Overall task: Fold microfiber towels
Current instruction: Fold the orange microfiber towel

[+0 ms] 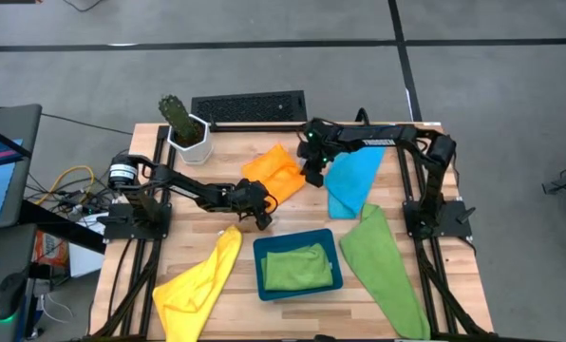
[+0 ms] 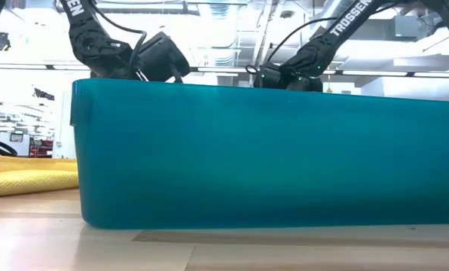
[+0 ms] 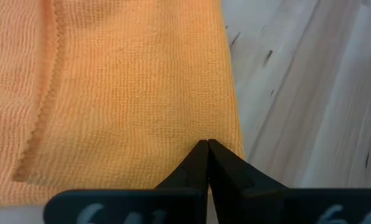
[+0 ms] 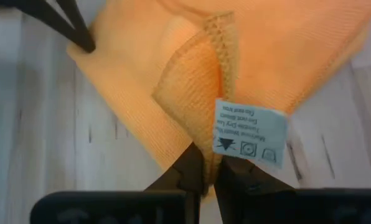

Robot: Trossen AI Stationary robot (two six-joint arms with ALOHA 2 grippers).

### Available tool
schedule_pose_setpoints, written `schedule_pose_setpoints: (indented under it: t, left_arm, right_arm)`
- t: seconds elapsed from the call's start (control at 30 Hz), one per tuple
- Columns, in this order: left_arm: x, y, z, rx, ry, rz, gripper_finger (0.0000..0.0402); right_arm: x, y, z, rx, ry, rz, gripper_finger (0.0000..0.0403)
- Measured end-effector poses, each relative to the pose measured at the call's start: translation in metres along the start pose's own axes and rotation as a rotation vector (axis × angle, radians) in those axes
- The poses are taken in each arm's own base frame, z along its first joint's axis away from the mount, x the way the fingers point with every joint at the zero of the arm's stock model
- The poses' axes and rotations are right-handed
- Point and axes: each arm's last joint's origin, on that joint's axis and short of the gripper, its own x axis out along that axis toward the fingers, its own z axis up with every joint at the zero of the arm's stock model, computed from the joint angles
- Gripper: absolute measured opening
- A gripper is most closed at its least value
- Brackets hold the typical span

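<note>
Left end effector (image 3: 207, 144): clenched, tips on the orange towel (image 3: 123, 87).
Right end effector (image 4: 208, 163): nearly closed, seems to pinch the towel's edge.

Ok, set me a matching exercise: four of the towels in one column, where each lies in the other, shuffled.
Towels:
1. orange towel
2. sky-blue towel
3. yellow towel
4. folded green towel

Places:
A. inside the teal tray
B. table's near-left corner
C. between the two grippers
D. just right of the orange one

Pairs: 1-C, 2-D, 3-B, 4-A
</note>
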Motion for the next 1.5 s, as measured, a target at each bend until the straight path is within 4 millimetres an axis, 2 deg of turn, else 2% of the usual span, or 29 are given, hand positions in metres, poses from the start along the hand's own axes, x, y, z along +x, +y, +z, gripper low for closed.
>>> schedule_pose_setpoints:
  t: [0.17, 0.3, 0.4, 0.53, 0.7, 0.83, 0.97, 1.1, 1.3, 1.5]
  left_arm:
    - [0.000, 0.000, -0.001, -0.005, 0.015, -0.002, 0.0000]
    - [-0.004, -0.001, 0.002, -0.030, 0.019, -0.015, 0.0000]
    - [-0.012, -0.003, 0.009, -0.022, -0.003, -0.014, 0.0000]
    - [-0.033, -0.005, 0.033, -0.032, -0.130, 0.016, 0.0000]
    - [-0.040, 0.003, 0.040, -0.005, -0.191, 0.131, 0.0000]
    - [-0.027, 0.015, 0.037, -0.015, -0.151, 0.171, 0.0000]
    - [-0.012, 0.017, 0.031, -0.011, -0.090, 0.126, 0.0000]
    - [0.002, 0.017, 0.016, -0.023, 0.004, 0.122, 0.0000]
    - [0.005, 0.012, 0.008, -0.026, 0.041, 0.142, 0.0000]
    - [0.004, 0.011, 0.007, -0.023, 0.057, 0.128, 0.0000]
  right_arm:
    - [-0.006, -0.012, -0.002, 0.006, -0.030, 0.004, 0.0056]
    - [-0.011, -0.018, -0.005, 0.030, -0.065, 0.086, 0.0060]
    - [-0.014, -0.024, -0.007, 0.050, -0.072, 0.088, 0.0075]
    - [-0.020, -0.032, -0.008, 0.068, -0.099, 0.094, 0.0102]
    - [-0.025, -0.032, -0.006, 0.043, -0.173, 0.206, 0.0126]
    - [-0.020, -0.025, -0.001, -0.005, -0.192, 0.253, 0.0133]
    - [-0.013, -0.013, 0.006, -0.072, -0.212, 0.257, 0.0132]
    - [-0.003, -0.003, 0.009, -0.187, -0.181, 0.128, 0.0123]
    - [0.010, -0.003, 0.000, -0.256, -0.196, -0.060, 0.0104]
    - [0.018, -0.003, -0.021, -0.246, -0.186, -0.068, 0.0080]
